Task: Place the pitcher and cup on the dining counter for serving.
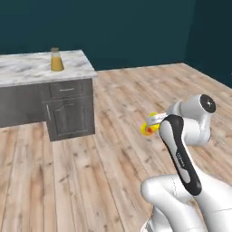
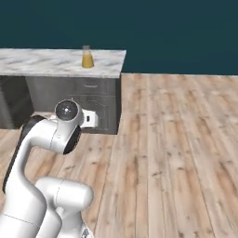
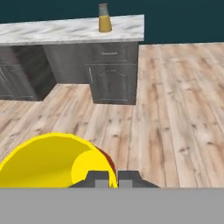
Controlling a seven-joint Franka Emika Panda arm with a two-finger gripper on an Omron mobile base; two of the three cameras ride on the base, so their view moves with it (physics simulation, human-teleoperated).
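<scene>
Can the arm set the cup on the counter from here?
Probably not: the counter with the pitcher lies well ahead across open floor, while the cup is held near the base. Nothing blocks the way.

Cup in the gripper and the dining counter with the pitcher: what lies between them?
Bare wood floor. In the hand view, nothing stands between the cup and the counter, where the pitcher sits.

One pitcher (image 1: 56, 60), mustard-yellow, tan lid, standing on table (image 1: 27, 68). One cup (image 1: 148, 128), bright yellow, red-orange mark, up at arm's end. One table, white marble top. Cabinets under it: one panelled door (image 3: 114, 83) clear in hand view, one drawer front (image 3: 108, 53) above it; more dark fronts off to left, count unclear. One robot arm (image 1: 181, 154), one claw (image 3: 113, 178), two dark finger tips. One wood plank floor (image 2: 186, 153).
</scene>
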